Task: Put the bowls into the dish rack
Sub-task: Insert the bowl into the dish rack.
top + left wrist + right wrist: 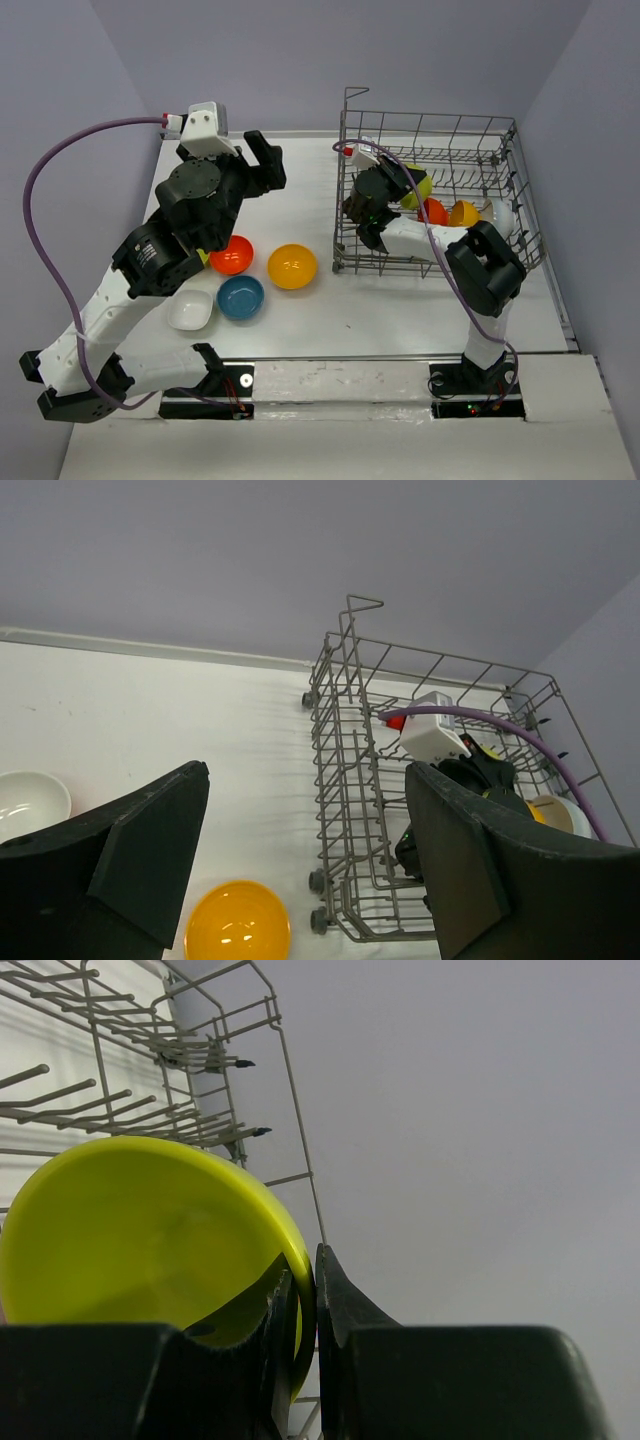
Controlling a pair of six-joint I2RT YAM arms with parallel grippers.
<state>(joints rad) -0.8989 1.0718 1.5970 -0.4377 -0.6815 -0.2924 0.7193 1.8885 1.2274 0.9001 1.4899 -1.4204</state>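
Observation:
The grey wire dish rack (440,268) stands at the right and also shows in the left wrist view (345,780). My right gripper (398,188) is inside it, shut on the rim of a lime green bowl (140,1240), held on edge among the tines. A red-orange bowl (433,211), an orange-yellow bowl (463,213) and a white bowl (500,215) sit in the rack. On the table lie a red-orange bowl (231,255), an orange-yellow bowl (292,266), a blue bowl (241,297), a yellow-green bowl and a squarish white bowl (190,312). My left gripper (262,160) is open and empty, above the table's far left.
The left arm's forearm hangs over the table bowls and hides most of the yellow-green one. In the left wrist view a white bowl (30,800) lies at the left edge and the orange-yellow bowl (238,920) sits just left of the rack's wheeled corner.

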